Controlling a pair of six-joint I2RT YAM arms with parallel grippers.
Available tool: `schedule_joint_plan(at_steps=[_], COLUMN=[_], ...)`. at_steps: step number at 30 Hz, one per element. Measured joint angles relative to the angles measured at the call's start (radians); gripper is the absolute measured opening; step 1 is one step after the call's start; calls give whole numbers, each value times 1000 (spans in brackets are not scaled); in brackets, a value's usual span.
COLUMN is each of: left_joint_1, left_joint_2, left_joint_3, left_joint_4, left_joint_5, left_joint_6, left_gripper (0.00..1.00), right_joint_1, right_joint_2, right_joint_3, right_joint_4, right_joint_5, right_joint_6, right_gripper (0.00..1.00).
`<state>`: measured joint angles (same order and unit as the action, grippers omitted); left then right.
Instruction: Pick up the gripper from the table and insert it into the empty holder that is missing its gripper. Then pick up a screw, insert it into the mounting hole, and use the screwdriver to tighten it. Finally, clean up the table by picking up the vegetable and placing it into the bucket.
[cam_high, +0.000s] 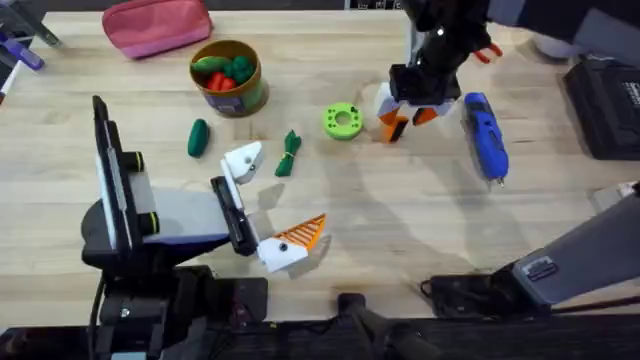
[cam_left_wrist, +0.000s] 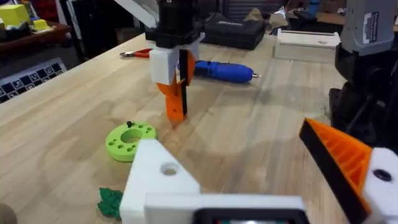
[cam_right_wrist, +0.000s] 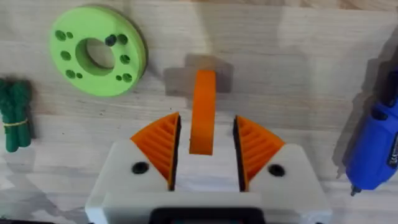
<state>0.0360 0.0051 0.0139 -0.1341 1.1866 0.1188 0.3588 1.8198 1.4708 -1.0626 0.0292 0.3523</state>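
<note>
Right gripper (cam_high: 405, 116) over the table's (cam_high: 400, 220) far side, ribbed pads (cam_right_wrist: 158, 144) open around the orange gripper (cam_right_wrist: 202, 118) upright, tip at the wood. Just beside: green disc (cam_high: 343, 121) on one side, blue screwdriver (cam_high: 487, 135) lying flat on the other. Left gripper (cam_high: 270, 205) spread wide near the front edge, one holder (cam_high: 243, 161) bare, its twin carrying an orange finger (cam_high: 302, 236). Bucket (cam_high: 228, 75) of toy vegetables at back left; green vegetable (cam_high: 198, 137) loose beside it.

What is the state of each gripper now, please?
Left gripper: open, holding nothing; one white block lacks its orange finger.
Right gripper: open around the orange gripper.
</note>
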Motion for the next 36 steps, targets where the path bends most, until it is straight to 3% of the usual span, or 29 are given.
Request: schedule_joint_plan(at_steps=[2, 9, 27, 36], left_joint_1=[0, 0, 0, 0], left_joint_2=[0, 0, 0, 0], left_joint_3=[0, 0, 0, 0], left_joint_4=[0, 0, 0, 0], left_joint_5=[0, 0, 0, 0], left_joint_6=[0, 0, 0, 0], left_gripper=[985, 985, 985, 985], right_joint_1=[0, 0, 0, 0], right_joint_2=[0, 0, -15, -276], right_joint_3=[0, 0, 0, 1], right_joint_4=[0, 3, 15, -5], right_joint_5=[0, 0, 0, 0], right_joint_6=[0, 7, 7, 16], right_gripper=[416, 16, 7, 7])
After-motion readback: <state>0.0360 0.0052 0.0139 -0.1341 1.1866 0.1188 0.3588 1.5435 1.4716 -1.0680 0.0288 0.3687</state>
